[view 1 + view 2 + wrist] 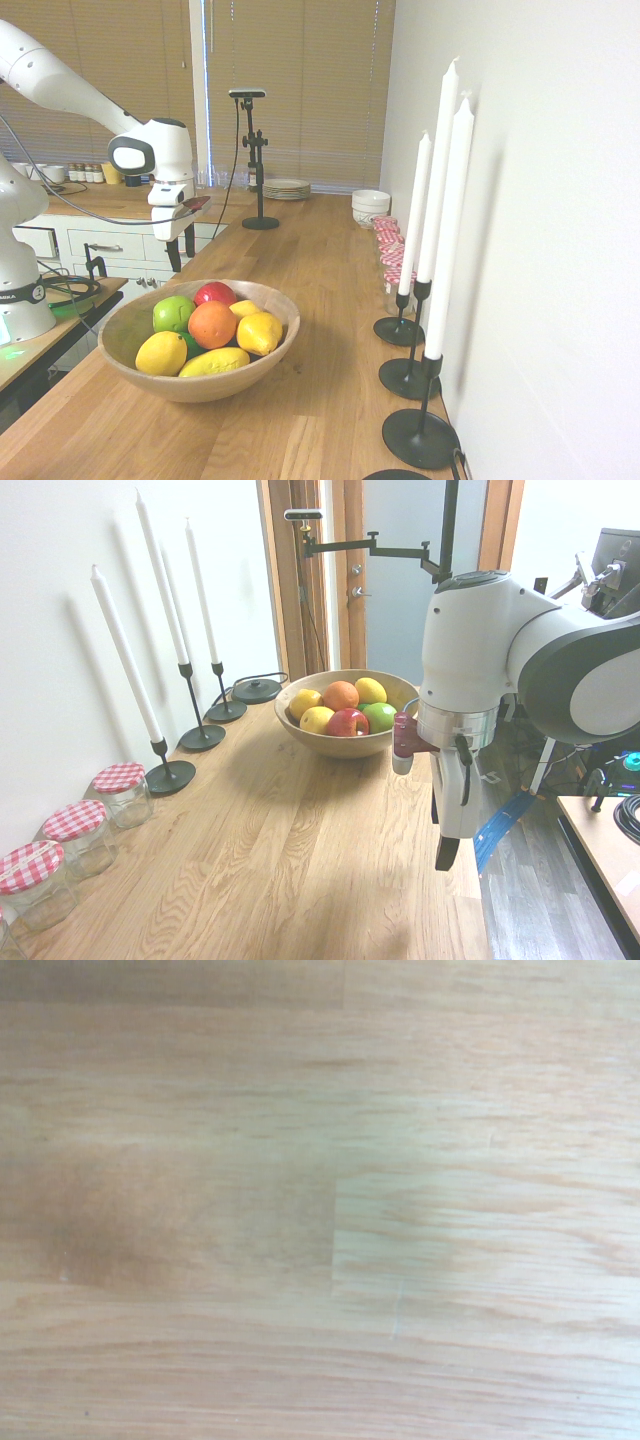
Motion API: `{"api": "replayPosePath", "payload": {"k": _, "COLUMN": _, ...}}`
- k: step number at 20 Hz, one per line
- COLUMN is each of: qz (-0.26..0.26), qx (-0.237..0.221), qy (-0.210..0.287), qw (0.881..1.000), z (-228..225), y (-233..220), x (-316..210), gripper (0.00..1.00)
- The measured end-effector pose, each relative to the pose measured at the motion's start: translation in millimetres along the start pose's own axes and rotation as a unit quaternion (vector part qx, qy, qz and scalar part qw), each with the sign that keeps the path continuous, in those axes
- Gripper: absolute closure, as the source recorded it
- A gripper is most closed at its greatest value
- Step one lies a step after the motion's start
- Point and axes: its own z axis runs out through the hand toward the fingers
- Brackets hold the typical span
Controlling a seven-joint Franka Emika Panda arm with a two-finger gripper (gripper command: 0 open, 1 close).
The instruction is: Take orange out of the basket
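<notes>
Your claw (181,253) hangs empty above the bare wooden desk (310,300), its two dark fingers (174,256) spread apart and pointing down, well short of the fruit. The wrist view shows only desk grain beneath it. Ahead, toward the desk's near end in the first exterior view, sits the wide, shallow basket of light tan wood (275,352). The round, deep orange fruit (212,324) lies near its middle, on top of the pile, touching a red apple (214,293), a green apple (173,313) and yellow lemons (259,333). Expect it to be firm, moderately heavy and smooth enough to roll. Take it from above across its widest part, fingers dropping into the gaps beside its neighbours.
</notes>
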Motion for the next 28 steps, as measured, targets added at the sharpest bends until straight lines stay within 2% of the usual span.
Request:
{"api": "replayPosePath", "payload": {"k": 4, "qz": 0.003, "qx": -0.001, "qy": 0.009, "qw": 1.000, "z": -4.8, "y": -1.1, "x": 4.0, "gripper": 0.00}}
{"api": "replayPosePath", "payload": {"k": 8, "qz": 0.020, "qx": 0.015, "qy": 0.031, "qw": 0.999, "z": -50.6, "y": -4.6, "x": 35.0, "gripper": 0.00}}
{"api": "replayPosePath", "payload": {"k": 13, "qz": 0.063, "qx": 0.037, "qy": 0.060, "qw": 0.996, "z": -130.7, "y": 16.1, "x": 106.0, "gripper": 0.00}}
{"api": "replayPosePath", "payload": {"k": 16, "qz": 0.091, "qx": 0.041, "qy": 0.069, "qw": 0.993, "z": -158.0, "y": 36.1, "x": 162.4, "gripper": 0.00}}
{"api": "replayPosePath", "payload": {"k": 22, "qz": 0.134, "qx": 0.036, "qy": 0.073, "qw": 0.988, "z": -173.8, "y": 59.2, "x": 258.2, "gripper": 0.00}}
{"api": "replayPosePath", "payload": {"k": 28, "qz": 0.178, "qx": 0.036, "qy": 0.052, "qw": 0.982, "z": -152.8, "y": 90.0, "x": 336.8, "gripper": 0.00}}
